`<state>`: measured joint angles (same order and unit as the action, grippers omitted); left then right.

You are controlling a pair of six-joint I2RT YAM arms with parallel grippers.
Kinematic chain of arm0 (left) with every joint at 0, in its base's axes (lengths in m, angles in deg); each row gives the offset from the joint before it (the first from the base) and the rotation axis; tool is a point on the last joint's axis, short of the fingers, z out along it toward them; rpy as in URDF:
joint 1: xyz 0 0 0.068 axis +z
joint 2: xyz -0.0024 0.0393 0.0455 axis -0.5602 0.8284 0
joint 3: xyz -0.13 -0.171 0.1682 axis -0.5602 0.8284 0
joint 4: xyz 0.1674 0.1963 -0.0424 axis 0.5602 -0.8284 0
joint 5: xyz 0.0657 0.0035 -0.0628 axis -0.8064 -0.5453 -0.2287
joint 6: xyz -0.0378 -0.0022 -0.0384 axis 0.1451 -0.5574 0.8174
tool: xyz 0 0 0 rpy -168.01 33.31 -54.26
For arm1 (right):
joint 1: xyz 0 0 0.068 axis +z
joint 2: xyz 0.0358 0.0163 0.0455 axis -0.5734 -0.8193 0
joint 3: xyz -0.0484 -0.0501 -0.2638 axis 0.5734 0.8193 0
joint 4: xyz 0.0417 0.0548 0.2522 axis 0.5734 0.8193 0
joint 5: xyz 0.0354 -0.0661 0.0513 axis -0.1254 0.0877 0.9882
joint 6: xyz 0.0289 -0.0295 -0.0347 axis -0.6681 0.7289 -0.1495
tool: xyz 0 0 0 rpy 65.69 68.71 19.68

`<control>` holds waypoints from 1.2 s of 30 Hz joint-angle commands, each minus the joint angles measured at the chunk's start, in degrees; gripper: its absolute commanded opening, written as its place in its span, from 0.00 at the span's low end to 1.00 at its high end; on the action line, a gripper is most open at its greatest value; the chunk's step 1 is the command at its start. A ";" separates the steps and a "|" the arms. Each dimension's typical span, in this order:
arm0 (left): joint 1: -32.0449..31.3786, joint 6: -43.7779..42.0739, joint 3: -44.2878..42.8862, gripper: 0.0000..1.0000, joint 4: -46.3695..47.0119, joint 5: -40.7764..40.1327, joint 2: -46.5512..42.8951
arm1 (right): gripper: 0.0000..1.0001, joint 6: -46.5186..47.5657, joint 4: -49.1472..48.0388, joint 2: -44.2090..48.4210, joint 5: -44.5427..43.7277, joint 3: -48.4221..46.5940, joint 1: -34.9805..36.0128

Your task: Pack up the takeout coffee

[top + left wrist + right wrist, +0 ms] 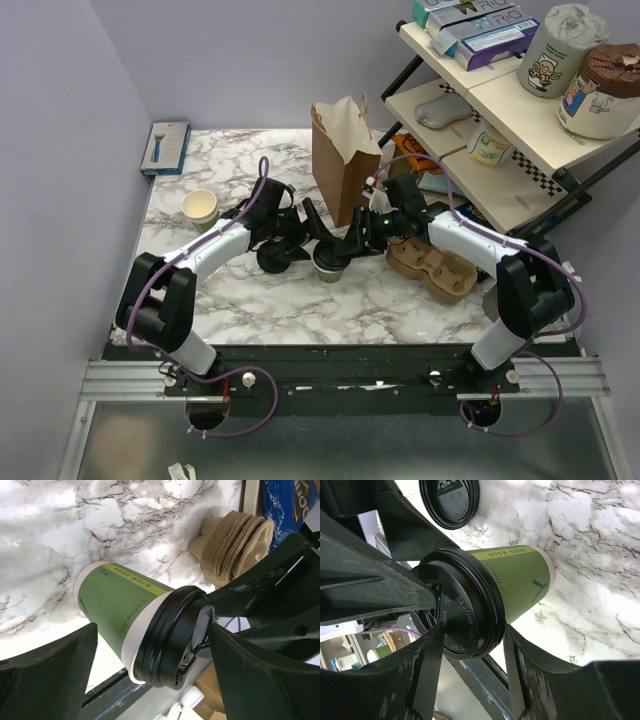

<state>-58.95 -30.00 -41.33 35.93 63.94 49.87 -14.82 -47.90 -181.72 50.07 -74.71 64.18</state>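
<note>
Two grippers meet at the takeout coffee, upright on the marble table. The left gripper is spread wide either side of the cup; the right gripper clasps its black lid.

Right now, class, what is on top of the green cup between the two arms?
A black lid caps the cup. What is inside cannot be seen: the lid covers it.

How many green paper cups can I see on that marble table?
2. The lidded cup sits mid-table, next to a loose black lid. The open cup stands toward the far left. More could be hidden behind the brown bag.
</note>
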 commanded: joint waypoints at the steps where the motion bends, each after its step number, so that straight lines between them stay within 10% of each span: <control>1: -0.43 -1.42 -1.15 0.99 -2.98 -2.75 -4.54 | 0.59 0.92 1.83 -0.05 -1.59 -1.46 0.34; 18: -2.10 -0.36 5.26 0.99 -2.37 -5.39 -9.03 | 0.61 0.04 0.42 -0.14 -1.15 -2.16 2.27; 36: -2.27 2.80 9.13 0.54 3.87 -2.57 -8.68 | 0.61 -0.93 1.03 -0.22 -4.67 -1.82 5.00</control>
<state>-60.77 -28.32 -33.97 37.28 60.68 41.67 -15.30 -47.31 -181.72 45.83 -76.22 67.74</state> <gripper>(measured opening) 0.566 0.611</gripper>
